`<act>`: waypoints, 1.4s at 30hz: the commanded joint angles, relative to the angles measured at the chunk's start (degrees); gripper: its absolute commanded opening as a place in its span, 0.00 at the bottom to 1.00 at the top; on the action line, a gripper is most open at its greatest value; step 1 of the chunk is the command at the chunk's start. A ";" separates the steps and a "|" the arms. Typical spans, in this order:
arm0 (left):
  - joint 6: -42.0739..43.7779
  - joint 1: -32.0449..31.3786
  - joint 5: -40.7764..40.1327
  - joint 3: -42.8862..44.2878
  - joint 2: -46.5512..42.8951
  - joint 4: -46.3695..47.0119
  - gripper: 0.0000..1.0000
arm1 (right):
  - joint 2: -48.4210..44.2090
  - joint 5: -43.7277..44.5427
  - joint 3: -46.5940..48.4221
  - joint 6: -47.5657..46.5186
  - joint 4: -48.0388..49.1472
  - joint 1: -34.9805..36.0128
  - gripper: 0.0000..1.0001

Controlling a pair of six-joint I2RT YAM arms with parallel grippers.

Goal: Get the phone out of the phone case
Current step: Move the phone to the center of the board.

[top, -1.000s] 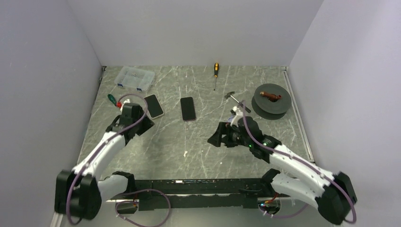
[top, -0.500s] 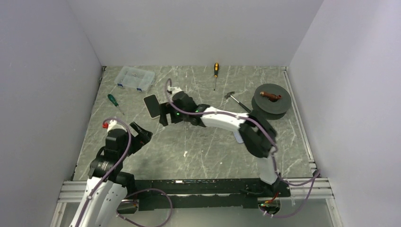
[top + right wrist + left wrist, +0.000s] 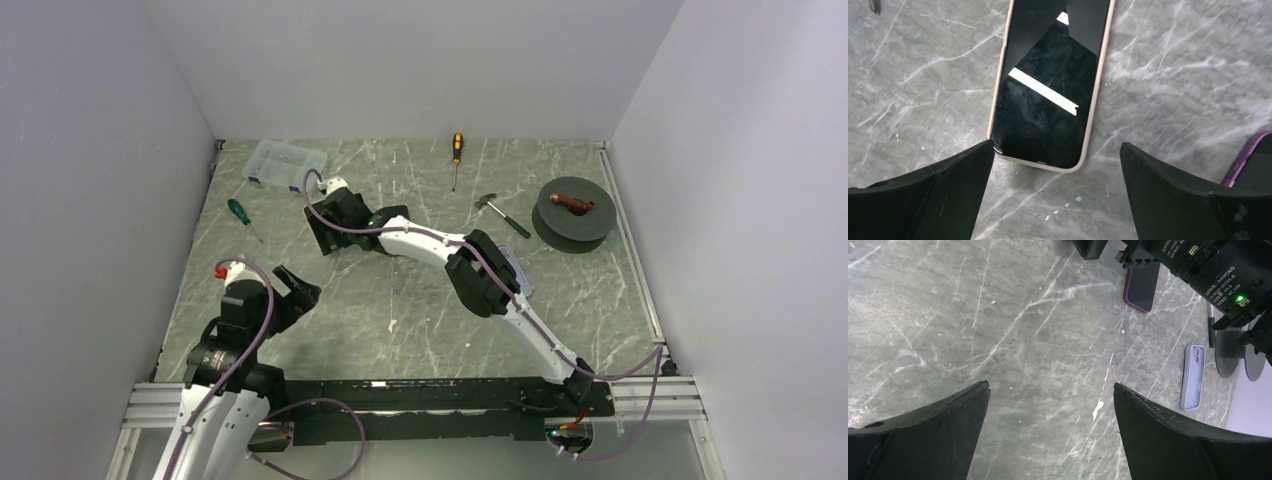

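Observation:
A black-screened phone [image 3: 1048, 95] lies face up in a beige phone case [image 3: 1095, 95] at the table's back left. My right gripper [image 3: 1057, 145] hangs open just above its near end, a finger on either side, touching nothing. From above, that gripper [image 3: 325, 232] covers most of this phone. A second phone in a purple case [image 3: 1143, 285] lies beside it, its edge [image 3: 1248, 160] also visible past the right finger. A lavender case [image 3: 1194, 377] lies open side up further right, partly under the right arm [image 3: 517, 280]. My left gripper [image 3: 1050, 386] is open over bare table at the near left [image 3: 300, 290].
A clear plastic box [image 3: 287, 163] and a green screwdriver [image 3: 240, 213] are at the back left. An orange-handled screwdriver [image 3: 457, 155], a hammer [image 3: 500, 213] and a dark spool [image 3: 573, 208] lie at the back right. The right arm spans the table's middle.
The right arm has swung from the right middle across to the beige-cased phone at the back left, its jaws widening. The left arm has drawn back to the near left and opened.

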 commanded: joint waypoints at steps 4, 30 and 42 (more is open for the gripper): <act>1.22 -0.16 0.26 1.04 -1.29 0.94 0.99 | 1.06 3.60 6.52 -5.77 -3.07 1.81 1.00; 1.18 -0.25 0.57 0.42 -2.18 1.50 0.99 | 2.68 14.39 5.78 -5.62 -2.54 4.24 1.00; 1.10 -0.25 0.83 0.23 -2.17 1.67 0.99 | 1.24 9.94 1.07 -3.64 -5.08 4.10 0.96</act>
